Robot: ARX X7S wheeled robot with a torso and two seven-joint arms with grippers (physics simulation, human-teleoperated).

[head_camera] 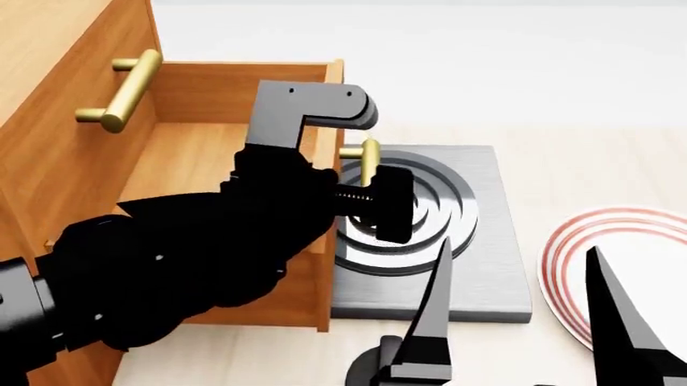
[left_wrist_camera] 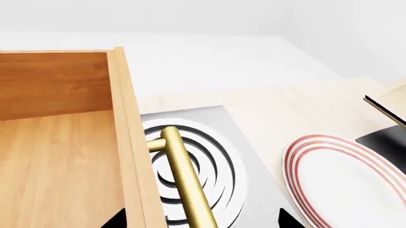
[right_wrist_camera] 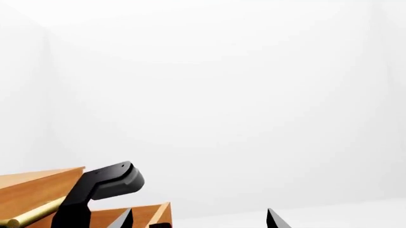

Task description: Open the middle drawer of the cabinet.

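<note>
- Head view: the cabinet (head_camera: 54,153), an orange-brown wooden chest, stands at the left edge of a pale wood tabletop (head_camera: 601,173), with a plain white room behind it.
- The middle drawer (head_camera: 188,153) is pulled well out over the tabletop, its bare wooden floor showing in the left wrist view (left_wrist_camera: 57,161).
- The drawer's brass handle (head_camera: 368,161) hangs over the grey stove plate (head_camera: 488,241), whose black-and-white coil rings lie just beside the drawer front.
- The drawer above sits closed, its own brass bar (head_camera: 121,90) jutting from the cabinet face.
- The left gripper (left_wrist_camera: 201,219) is at the handle, its two black fingertips spread either side of the bar; whether they touch it cannot be told.
- The bulky black left arm (head_camera: 193,257) reaches across the open drawer and hides much of it.
- The right gripper (head_camera: 526,305) hangs near the front edge of the tabletop, its two pointed fingers set wide apart and holding nothing.
- A white plate with red rings (head_camera: 617,273) lies toward the right edge of the tabletop, near the stove plate but apart from it.
- Right wrist view: mostly blank white wall, with the cabinet's top and the left arm's bracket low in the picture.
</note>
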